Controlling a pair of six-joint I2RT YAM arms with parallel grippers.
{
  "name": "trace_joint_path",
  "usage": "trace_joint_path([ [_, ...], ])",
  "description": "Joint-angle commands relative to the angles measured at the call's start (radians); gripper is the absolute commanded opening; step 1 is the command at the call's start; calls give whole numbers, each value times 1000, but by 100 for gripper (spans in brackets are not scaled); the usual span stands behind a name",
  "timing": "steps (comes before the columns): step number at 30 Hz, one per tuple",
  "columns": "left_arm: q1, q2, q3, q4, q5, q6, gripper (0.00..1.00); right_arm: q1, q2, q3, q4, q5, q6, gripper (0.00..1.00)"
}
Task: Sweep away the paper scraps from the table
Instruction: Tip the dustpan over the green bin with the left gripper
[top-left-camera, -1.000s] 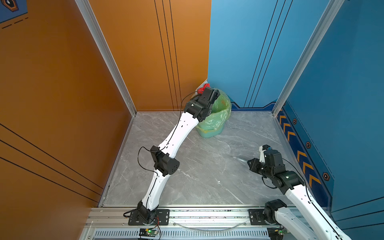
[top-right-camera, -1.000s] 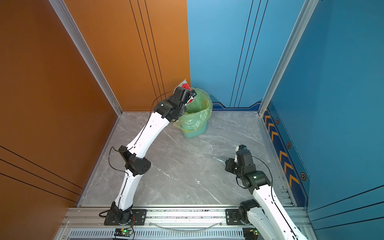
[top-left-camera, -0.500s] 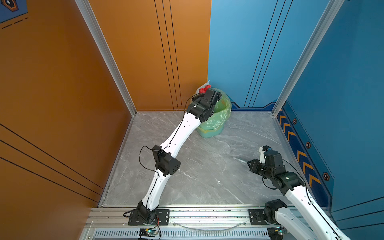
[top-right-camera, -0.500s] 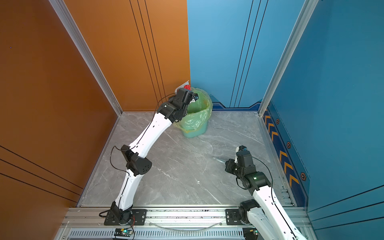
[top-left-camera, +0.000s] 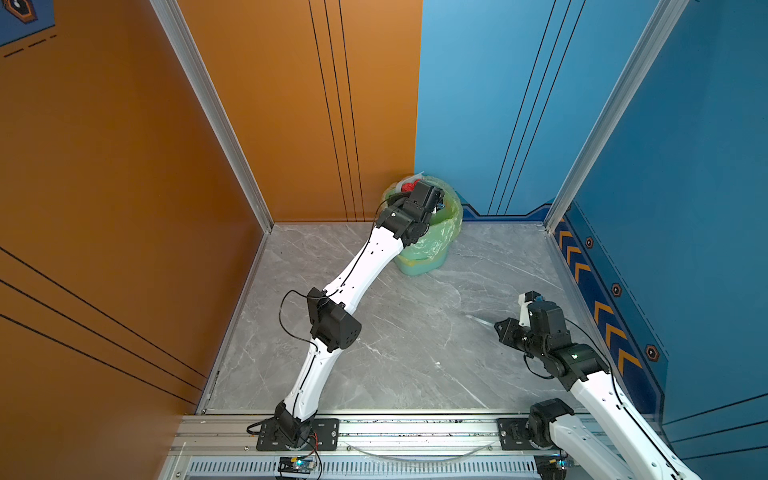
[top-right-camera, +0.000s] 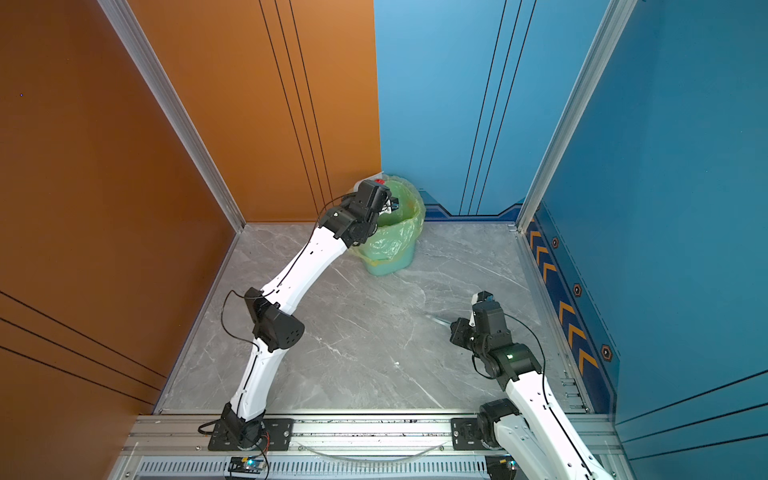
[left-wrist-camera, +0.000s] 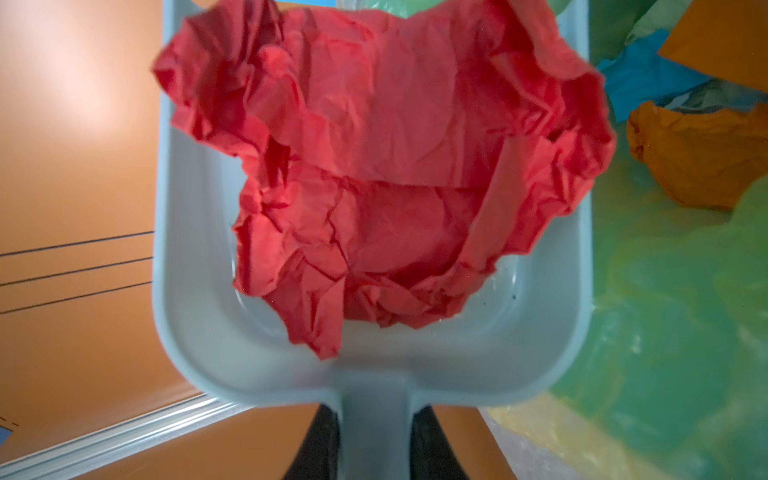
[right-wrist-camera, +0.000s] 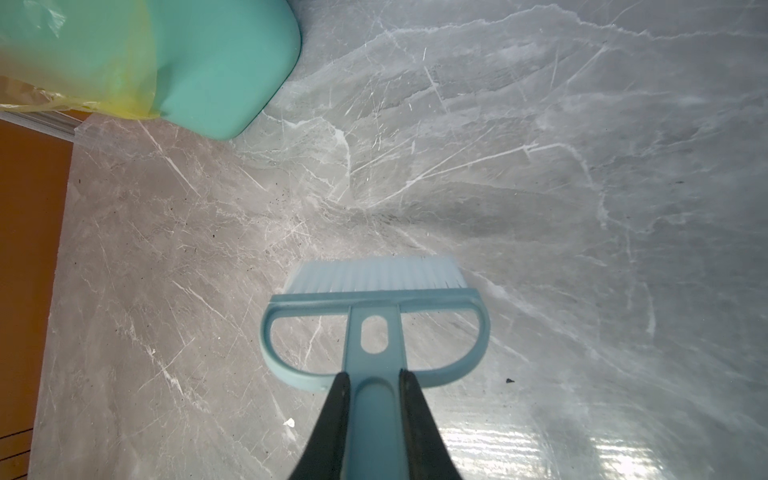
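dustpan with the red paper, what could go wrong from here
1. The red paper wad overhangs the sides of the dustpan, and in the left wrist view only part of the pan is over the bin liner; tipped here, it might drop outside.
2. The left gripper works right at the liner's rim; it may snag it or nudge the bin.
3. A small white speck on the table could get missed.

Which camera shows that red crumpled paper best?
The left wrist view: the red paper fills the frame, lying crumpled in the pale dustpan. In both top views it is only a red speck at the green bin, mostly hidden by the arm. The right wrist view misses it.
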Motion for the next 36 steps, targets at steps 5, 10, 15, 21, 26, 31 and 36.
trace_joint_path([
  [5, 12, -1, 13, 37, -10, 75, 0, 0, -5, -16, 15, -17, 19, 0],
  [10, 12, 4, 11, 59, -16, 131, 0, 0, -6, -17, 15, -18, 20, 0],
  [15, 12, 2, 11, 95, -15, 186, 0, 1, -6, -18, 14, -16, 21, 0],
  [21, 13, 4, -3, 177, -22, 301, 0, 1, -8, -21, 15, -16, 20, 0],
  [26, 15, 4, -2, 199, -16, 343, 0, 1, -14, -22, 10, -16, 22, 0],
  [31, 15, 3, 2, 209, -16, 359, 0, 1, -22, -25, 8, -14, 22, 0],
  [36, 15, -4, -3, 209, -17, 364, 0, 2, -25, -28, 9, -14, 22, 0],
])
